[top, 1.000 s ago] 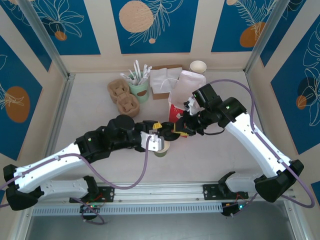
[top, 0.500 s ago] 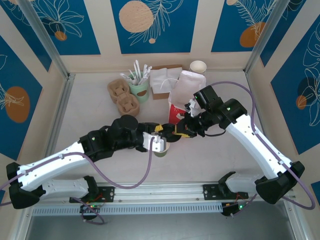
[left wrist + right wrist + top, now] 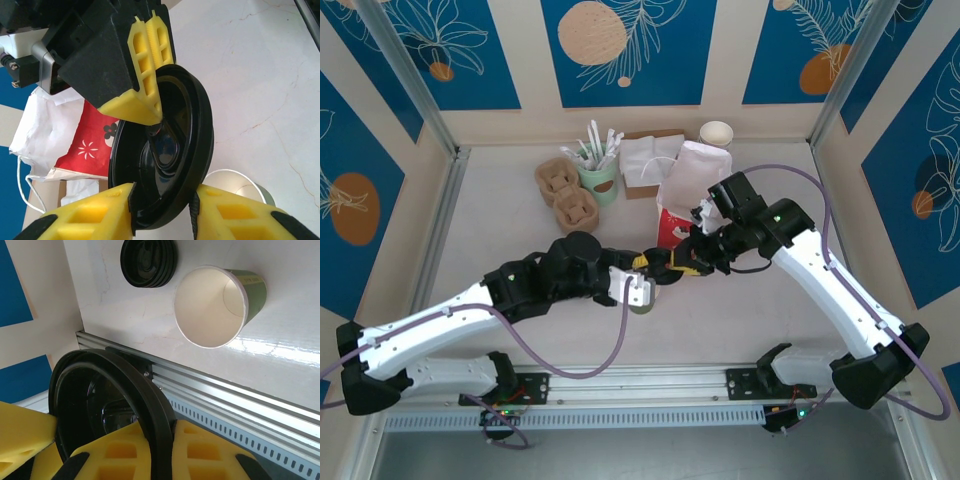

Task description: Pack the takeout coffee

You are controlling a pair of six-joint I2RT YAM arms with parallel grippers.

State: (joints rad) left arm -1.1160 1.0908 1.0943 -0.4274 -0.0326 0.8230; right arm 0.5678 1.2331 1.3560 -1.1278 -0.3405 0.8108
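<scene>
1 grip on black lid (image 3: 172,150) | left fingers (image 3: 95,220) closing | right fingers (image 3: 125,450) | olive cup (image 3: 210,305) lidless

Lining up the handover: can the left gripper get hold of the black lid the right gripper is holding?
Probably yes. The left gripper has a finger on each side of the black lid near one edge, while the right gripper pinches the opposite rim, so nothing stands between.

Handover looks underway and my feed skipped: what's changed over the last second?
The left hand slid right, up to the lid pinched in the right hand, and its jaws narrowed around the lid's rim; a firm grip isn't clear yet. The right hand stayed clamped on the lid, and the open cup stayed put.
</scene>
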